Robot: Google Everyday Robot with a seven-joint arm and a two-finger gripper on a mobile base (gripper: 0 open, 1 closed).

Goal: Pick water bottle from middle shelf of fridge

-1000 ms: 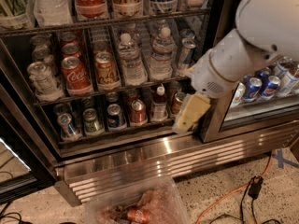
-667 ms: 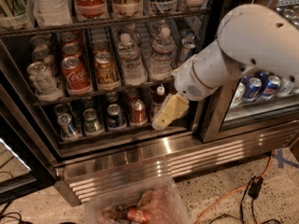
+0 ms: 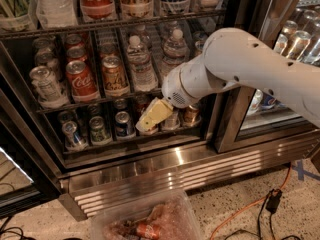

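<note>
- two white-capped bottles stand upright side by side on the middle shelf [image 3: 100, 100] of the fridge [image 3: 150, 176]: the left water bottle [image 3: 140, 66] and the right water bottle [image 3: 175, 54].
- the pale yellow gripper [image 3: 152, 116] hangs below that shelf's front rail, in front of the lower cans, touching neither bottle; whether it is apart or together cannot be told.
- a coca-cola can [image 3: 80, 79] stands left of the bottles.

Pincer [image 3: 146, 125] below water bottle [image 3: 140, 64] on middle shelf [image 3: 95, 101]
</note>
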